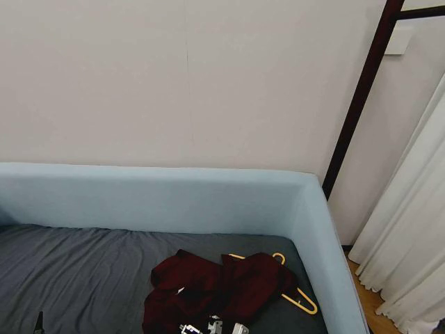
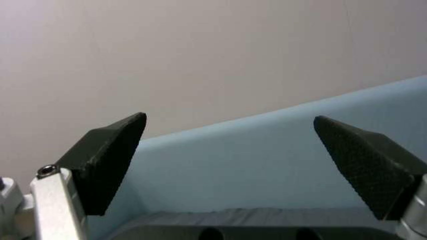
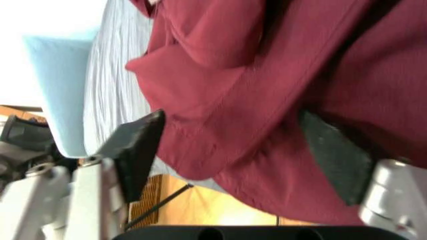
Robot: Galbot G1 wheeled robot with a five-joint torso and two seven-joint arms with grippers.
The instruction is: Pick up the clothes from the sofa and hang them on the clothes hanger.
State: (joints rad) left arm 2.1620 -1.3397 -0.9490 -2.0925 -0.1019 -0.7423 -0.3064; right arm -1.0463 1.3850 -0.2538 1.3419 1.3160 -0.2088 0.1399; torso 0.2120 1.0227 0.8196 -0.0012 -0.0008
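Crumpled maroon garment (image 1: 222, 289) atop yellow hanger (image 1: 311, 306)

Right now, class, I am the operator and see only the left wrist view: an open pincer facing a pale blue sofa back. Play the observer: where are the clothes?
Observer: A dark red garment lies crumpled on the sofa, near its right end.
Operator: Is there a hanger?
Observer: A yellow hanger lies partly under the garment.
Operator: My left pincer is open and empty. And the right?
Observer: The right pincer is open over the garment, a finger on either side of its cloth.
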